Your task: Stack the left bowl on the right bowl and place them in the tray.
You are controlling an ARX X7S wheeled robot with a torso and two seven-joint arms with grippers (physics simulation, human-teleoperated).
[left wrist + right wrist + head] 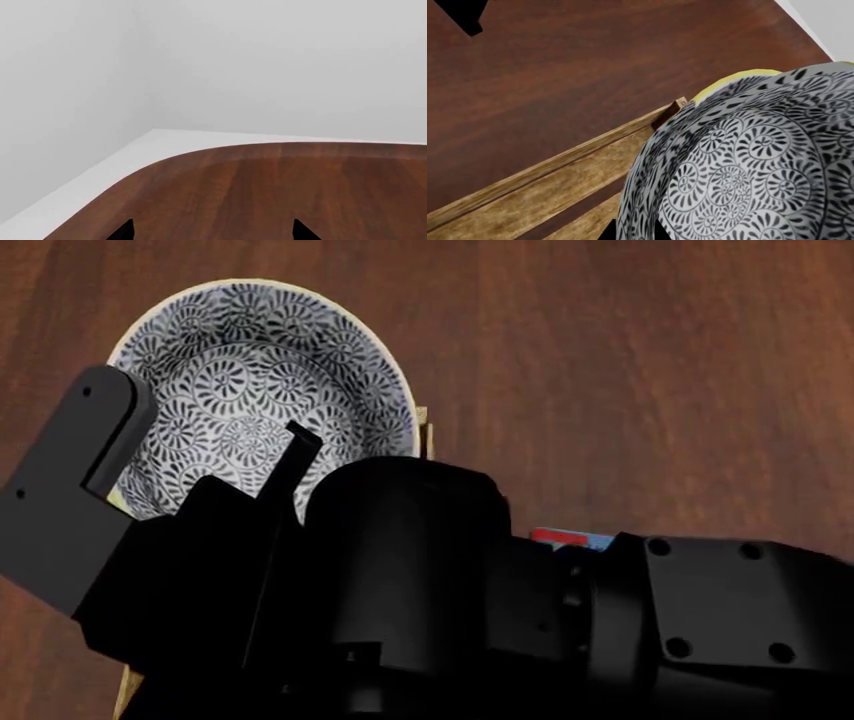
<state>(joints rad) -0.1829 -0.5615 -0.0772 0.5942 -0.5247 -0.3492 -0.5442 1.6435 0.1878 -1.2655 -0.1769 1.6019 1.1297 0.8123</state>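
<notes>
Where the right wrist camera looks down: right gripper (634,232) clamped on the wall of the patterned bowl (747,170), one dark tip outside the rim and one inside. Bowl over the tray (540,195), overlapping its long plank side close to a darker corner post (681,103). Touching the slats or held just above them: cannot tell. Yellow edge (727,82) along the bowl's far side; a second bowl beneath or the same bowl's rim, cannot tell.

From the head: same bowl (254,390) partly hidden by a black arm (441,610), with only slivers of the tray (423,430) beside it. Small strip of a blue and red box (574,538) just beyond the tray's side, at the arm's edge.

Left gripper (213,231) spread wide with nothing between its fingertips (127,231), away from the tray, over a rounded corner of the wooden table (280,190).
</notes>
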